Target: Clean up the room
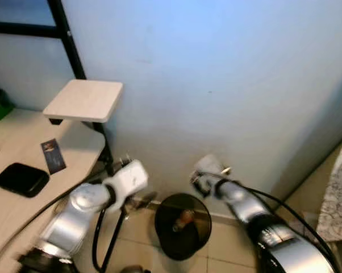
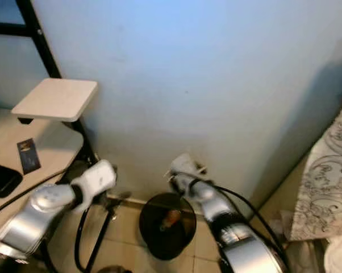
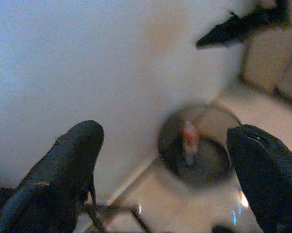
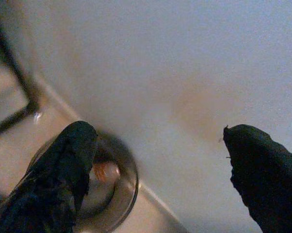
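Note:
A black round waste bin (image 1: 161,226) stands on the tiled floor against the pale blue wall. A small orange-red item (image 1: 185,217) lies inside it. Both silver arms reach toward the wall above the bin. In the left wrist view my left gripper (image 3: 165,132) is open, its fingers wide apart, with the bin (image 3: 166,145) and the item (image 3: 188,138) between them and farther off. My right gripper (image 4: 158,131) is also open and holds nothing, with the bin (image 4: 132,180) below its fingers (image 4: 71,155).
A light wooden desk (image 1: 12,210) at the left carries a black flat object (image 1: 22,179) and a dark card (image 1: 53,155). A small raised shelf (image 1: 84,99) hangs on a black frame (image 1: 69,40). Black cables (image 1: 100,239) hang by the desk. Patterned cloth (image 1: 341,193) lies at the right.

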### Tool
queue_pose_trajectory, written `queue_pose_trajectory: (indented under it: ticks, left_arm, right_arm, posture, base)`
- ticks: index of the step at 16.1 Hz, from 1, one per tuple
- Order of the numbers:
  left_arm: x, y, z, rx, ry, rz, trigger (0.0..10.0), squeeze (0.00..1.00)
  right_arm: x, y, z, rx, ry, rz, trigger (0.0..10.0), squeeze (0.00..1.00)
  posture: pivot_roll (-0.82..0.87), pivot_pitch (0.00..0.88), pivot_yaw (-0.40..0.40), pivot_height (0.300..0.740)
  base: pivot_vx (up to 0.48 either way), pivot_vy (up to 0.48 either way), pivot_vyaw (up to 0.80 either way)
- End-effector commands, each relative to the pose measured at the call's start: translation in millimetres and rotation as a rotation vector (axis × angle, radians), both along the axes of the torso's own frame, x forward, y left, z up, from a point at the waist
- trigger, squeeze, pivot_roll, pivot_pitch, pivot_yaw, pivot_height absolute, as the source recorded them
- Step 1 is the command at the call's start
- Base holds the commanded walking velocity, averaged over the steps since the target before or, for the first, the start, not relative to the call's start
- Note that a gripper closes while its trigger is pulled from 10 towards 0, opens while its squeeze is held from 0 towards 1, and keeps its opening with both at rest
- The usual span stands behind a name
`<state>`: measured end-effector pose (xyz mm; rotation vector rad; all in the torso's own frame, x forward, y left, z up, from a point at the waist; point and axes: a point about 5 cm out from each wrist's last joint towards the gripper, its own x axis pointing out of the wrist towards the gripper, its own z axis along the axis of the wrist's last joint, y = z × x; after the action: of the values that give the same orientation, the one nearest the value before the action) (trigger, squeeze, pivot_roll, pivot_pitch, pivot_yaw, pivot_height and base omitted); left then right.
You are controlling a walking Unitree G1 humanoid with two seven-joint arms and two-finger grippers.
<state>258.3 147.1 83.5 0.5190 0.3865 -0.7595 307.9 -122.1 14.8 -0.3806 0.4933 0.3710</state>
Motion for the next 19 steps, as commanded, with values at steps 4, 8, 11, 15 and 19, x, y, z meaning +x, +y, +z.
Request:
queue_pose_trajectory:
  ticks: [4,8,11,15,19]
  left_arm:
    - [8.0,-3.3,9.9,-0.15,-0.178,0.308,10.0,0.0]
    - [2.2,5.5,17.6,-0.161,-0.297,0.498,10.0,0.0]
    - [0.1,12.5,13.6,-0.213,-0.286,0.592,10.0,0.0]
    - [-4.0,15.9,8.5,-0.251,-0.263,0.642,10.0,0.0]
    - [-1.2,24.1,11.3,-0.262,-0.271,0.692,10.0,0.0]
  right_arm:
    - [-9.6,-45.4,51.9,0.16,-0.264,-0.278,10.0,1.0]
    - [-38.6,-68.9,66.6,0.217,-0.327,-0.475,10.0,1.0]
    - [-42.7,-62.5,69.9,0.219,-0.312,-0.478,10.0,1.0]
    - [-47.4,-53.0,78.1,0.223,-0.285,-0.466,10.0,1.0]
    - [-49.9,-57.2,77.8,0.198,-0.261,-0.483,10.0,1.0]
  posture:
    - [0.06,0.0,0.038,0.74]
    - [0.08,0.0,0.014,0.74]
    - [0.03,0.0,0.046,0.74]
    - [0.03,0.0,0.037,0.74]
    - [0.03,0.0,0.039,0.74]
  base:
    - [0.0,0.0,-0.2]
    - [0.0,0.0,-0.79]
    - [0.0,0.0,-0.8]
    - [0.0,0.0,-0.8]
    - [0.0,0.0,-0.8]
